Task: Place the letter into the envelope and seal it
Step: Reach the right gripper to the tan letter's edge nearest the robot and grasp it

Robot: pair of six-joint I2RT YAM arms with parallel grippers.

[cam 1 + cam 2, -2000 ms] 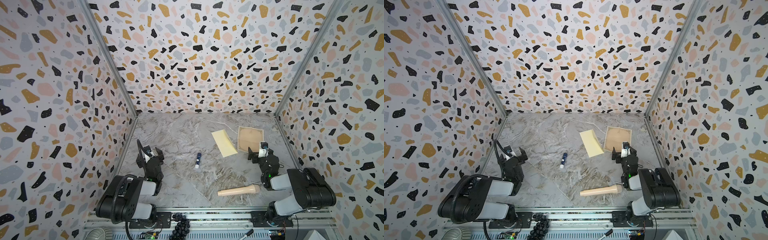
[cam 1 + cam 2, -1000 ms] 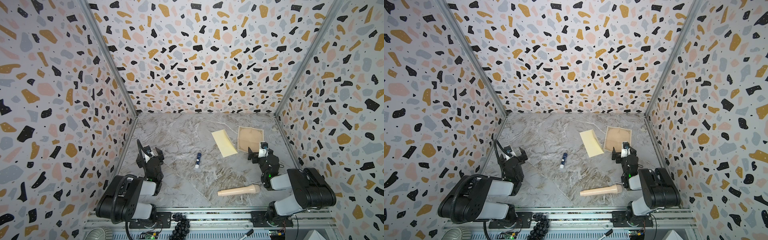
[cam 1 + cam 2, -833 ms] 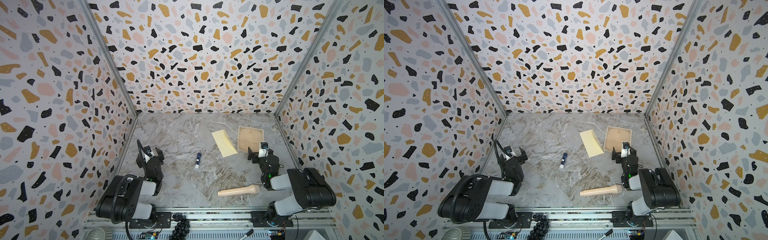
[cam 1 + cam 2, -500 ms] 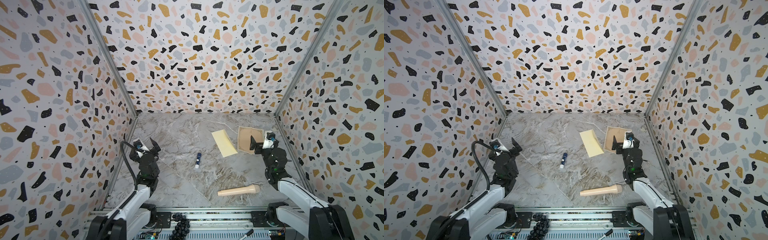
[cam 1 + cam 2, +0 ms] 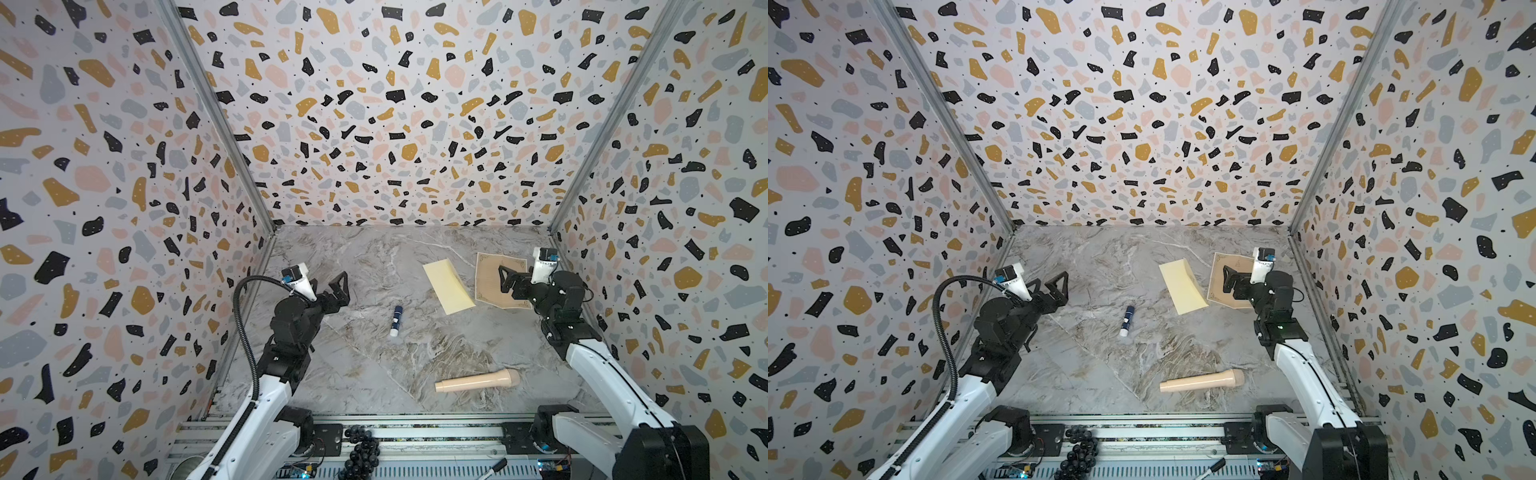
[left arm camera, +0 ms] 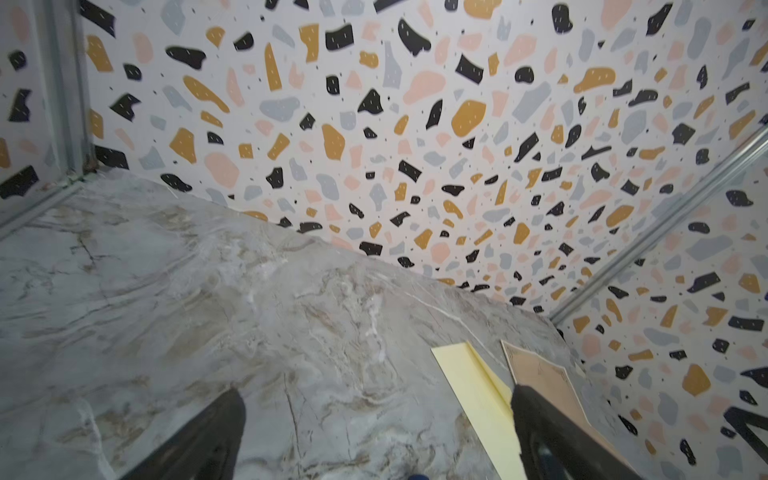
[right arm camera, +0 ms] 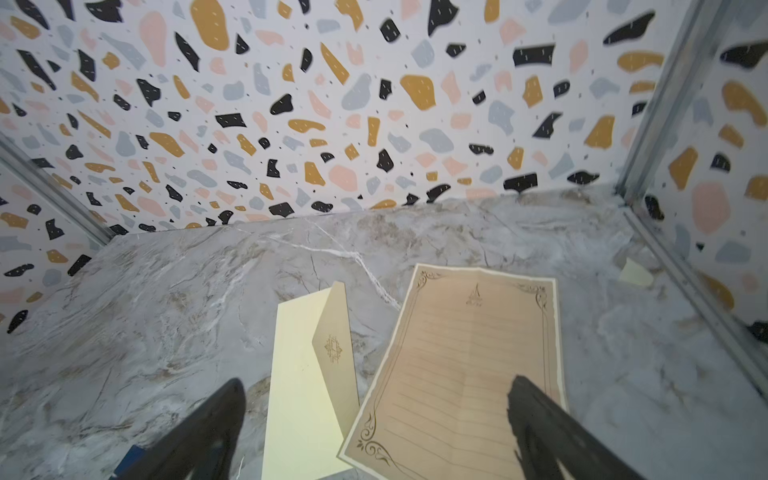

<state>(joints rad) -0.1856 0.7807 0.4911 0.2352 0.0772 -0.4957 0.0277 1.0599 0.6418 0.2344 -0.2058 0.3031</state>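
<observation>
The tan letter (image 5: 487, 279) (image 5: 1217, 277) with its dark ornate border lies flat at the back right of the marble floor. Beside it, to its left, lies the pale yellow envelope (image 5: 449, 286) (image 5: 1183, 287). In the right wrist view the envelope (image 7: 299, 374) has its flap raised, and the letter (image 7: 469, 353) has a near corner over the envelope's edge. My right gripper (image 5: 514, 282) (image 5: 1237, 281) (image 7: 376, 386) hangs open above the letter's near part, holding nothing. My left gripper (image 5: 330, 291) (image 5: 1047, 289) (image 6: 376, 399) is open and empty over bare floor at the left, pointing toward the envelope (image 6: 478, 390) and letter (image 6: 544, 382).
A blue and white glue stick (image 5: 396, 321) (image 5: 1127, 321) lies mid-floor. A beige rounded handle (image 5: 478, 380) (image 5: 1202, 381) lies near the front. A small yellow paper scrap (image 7: 636, 272) sits by the right wall. Terrazzo-patterned walls close three sides.
Both arms have unfolded from their tucked pose at the front, risen and reached forward. The right gripper now sits over the letter. Both grippers stayed open; the papers have not moved.
</observation>
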